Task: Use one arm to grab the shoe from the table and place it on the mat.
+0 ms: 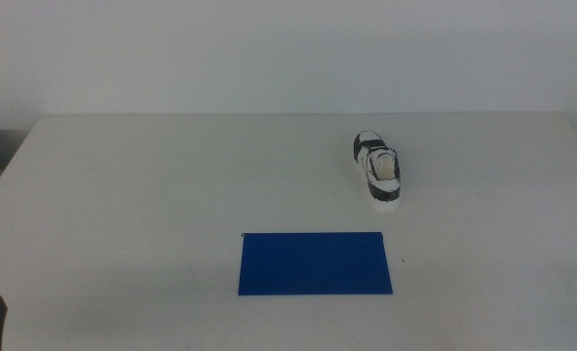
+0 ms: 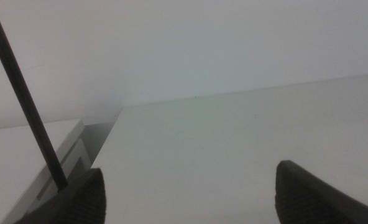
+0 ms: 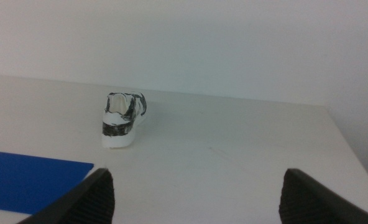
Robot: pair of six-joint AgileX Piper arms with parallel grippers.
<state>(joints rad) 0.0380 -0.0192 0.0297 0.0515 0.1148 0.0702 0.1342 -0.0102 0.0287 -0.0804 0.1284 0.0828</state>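
Sneaker first: we see the small white sneaker with black panels and a cream inside standing upright on its thick white sole on the wide, plain white tabletop, beyond the thin, flat deep blue rectangular mat and off toward that mat's right end, clearly apart from it. Its long axis runs roughly away from the mat, toe at the far end, heel toward the mat. We see nothing lying on the mat. A plain pale wall rises behind the table. The left gripper waits high, on the mat's left and well apart from it, jaws spread apart over bare table. The right gripper waits on the mat's right, jaws likewise wide apart, holding nothing.
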